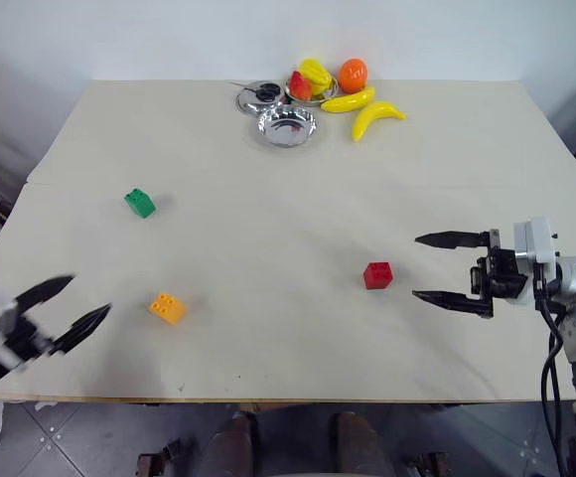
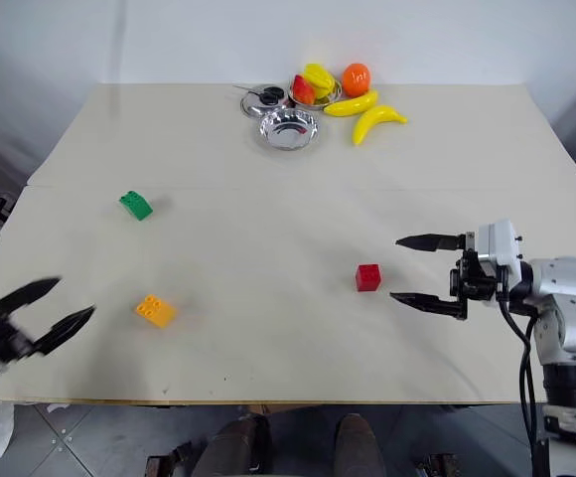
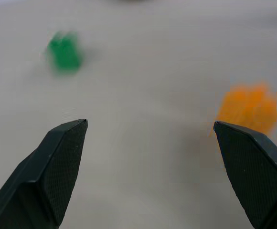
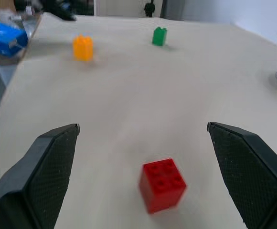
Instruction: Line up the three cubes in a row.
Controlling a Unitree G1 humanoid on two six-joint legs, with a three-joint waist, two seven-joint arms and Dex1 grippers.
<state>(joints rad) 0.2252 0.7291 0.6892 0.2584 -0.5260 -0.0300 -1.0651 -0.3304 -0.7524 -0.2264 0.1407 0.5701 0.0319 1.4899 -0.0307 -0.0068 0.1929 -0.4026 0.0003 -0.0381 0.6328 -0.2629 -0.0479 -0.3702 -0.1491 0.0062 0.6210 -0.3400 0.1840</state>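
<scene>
The main risk sits nearest the robot: the left gripper [image 1: 70,310], jaws spread wide and empty, hangs at the table's [image 1: 268,258] near left edge, just beside the orange-yellow cube [image 1: 168,307]. If it closes off-centre on so small a brick, one finger could push it sideways or off the near edge. In the left wrist view the brick lies close to one fingertip rather than between the two, so I judge the approach needs re-centring first; that view is smeared, so exact clearance is hard to tell.

Across the table the right gripper [image 1: 453,268], jaws also spread and holding nothing, points in level toward the red cube [image 1: 377,274], which stands free just beyond its fingertips. A low sweep from there could knock it out of place.

The three cubes form no row as they lie: orange-yellow near left, red right of centre and well apart from it, green cube [image 1: 140,203] farther back on the left. Each is a small studded brick, and light enough, I would guess, to skid at a nudge.

Farthest off, metal bowls [image 1: 287,126] and plastic fruit [image 1: 353,94] crowd the far edge, clear of the work
</scene>
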